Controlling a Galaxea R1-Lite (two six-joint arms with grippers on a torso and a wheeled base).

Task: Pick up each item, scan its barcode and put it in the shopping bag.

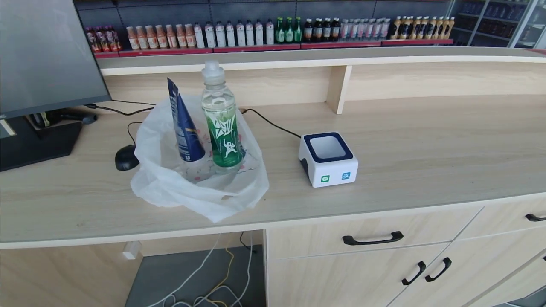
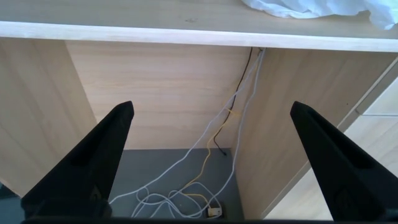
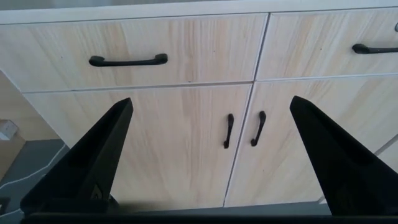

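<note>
The bag [image 1: 239, 196] lies open on the bench [image 1: 426, 145], left of centre, its white plastic slumped around two things that stand upright inside it: a green bottle [image 1: 222, 128] and, just beside it on the left, a dark blue tube [image 1: 184, 128] with its crimped end up. The two are close, perhaps touching low down; I cannot tell. The scanner [image 1: 327, 160] sits on the bench to the right of the bag, apart from it, window facing up.

Both arms are held in front of the bench, higher than its top. The left gripper [image 2: 211, 106] faces the open bay under the bench, where cables trail down, with the bag's edge [image 2: 311, 7] showing above it; its fingers [image 2: 93, 162] are spread wide and hold nothing. The right gripper [image 3: 210, 102] faces the drawer [image 3: 127, 60] and cupboard doors, fingers [image 3: 87, 162] likewise spread and bare.

What the next move turns on: bottle and tube are forward of both sets of fingers and lower, long axes vertical, and the left arm is the nearer one — the bag lies ahead of it and to its right, lower down. Since both items stand in the bag, the task looks done, or nearly so, unless either has yet to be scanned.
</note>
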